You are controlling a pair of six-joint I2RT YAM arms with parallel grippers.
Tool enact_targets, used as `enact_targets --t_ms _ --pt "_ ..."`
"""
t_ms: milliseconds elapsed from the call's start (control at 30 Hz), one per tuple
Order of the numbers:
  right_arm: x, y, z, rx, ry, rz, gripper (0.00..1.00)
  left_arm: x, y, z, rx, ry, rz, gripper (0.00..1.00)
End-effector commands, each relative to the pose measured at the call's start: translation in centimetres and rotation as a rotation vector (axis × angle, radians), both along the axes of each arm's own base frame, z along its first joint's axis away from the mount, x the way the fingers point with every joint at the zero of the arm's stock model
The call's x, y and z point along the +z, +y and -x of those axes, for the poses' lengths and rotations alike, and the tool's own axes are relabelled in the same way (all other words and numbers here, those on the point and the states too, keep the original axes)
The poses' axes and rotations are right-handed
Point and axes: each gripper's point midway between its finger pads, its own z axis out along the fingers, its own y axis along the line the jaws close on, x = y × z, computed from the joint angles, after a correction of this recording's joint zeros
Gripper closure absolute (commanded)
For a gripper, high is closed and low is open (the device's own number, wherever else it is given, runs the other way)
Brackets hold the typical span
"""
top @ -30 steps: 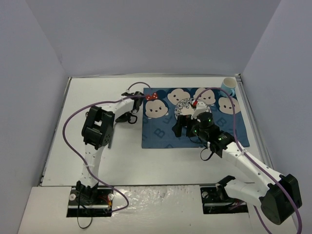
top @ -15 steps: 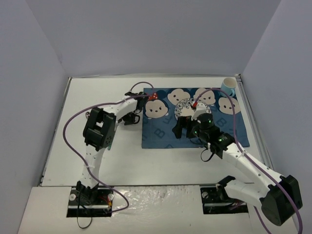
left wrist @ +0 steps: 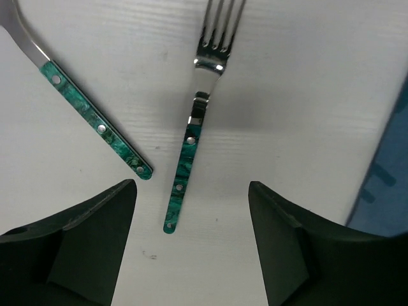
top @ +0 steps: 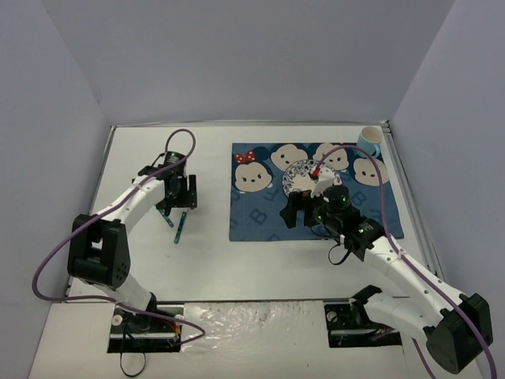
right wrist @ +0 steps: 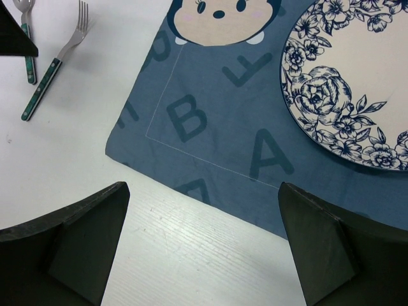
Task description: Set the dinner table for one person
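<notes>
Where the fork point(left wrist: 189, 143) lies, left end effector point(left wrist: 191, 186) gapes.

fork point(left wrist: 191, 137) tines: cut by top edge | plate point(right wrist: 357, 76): cut right

Blue cloth placemat point(top: 260, 215), flat, with cartoon faces across the far half and large letters across the near half. On the placemat, toward its far middle: white plate point(right wrist: 357, 83) with a dark blue floral border, partly hidden from above. At the placemat's far right corner: pale blue cup point(top: 369, 139), upright. Left of the placemat, apart from it: green-handled fork point(left wrist: 191, 137), tines toward the far side. Just beside the fork, a second utensil point(left wrist: 95, 121) with a matching handle, head cut off from view, handle ends close but not touching.
</notes>
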Motion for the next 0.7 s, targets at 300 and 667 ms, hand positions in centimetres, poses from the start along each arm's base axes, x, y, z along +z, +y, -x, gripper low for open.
enact_targets --t_ms 300,667 --pt "3.4 0.6 -0.9 0.022 -0.100 -0.026 0.00 -3.6 -0.4 -1.7 -0.073 0.028 0.101 0.43" --pt "3.6 0.2 -0.6 0.007 -0.112 -0.031 0.00 -7.6 0.3 -0.6 -0.047 0.145 0.059 0.58"
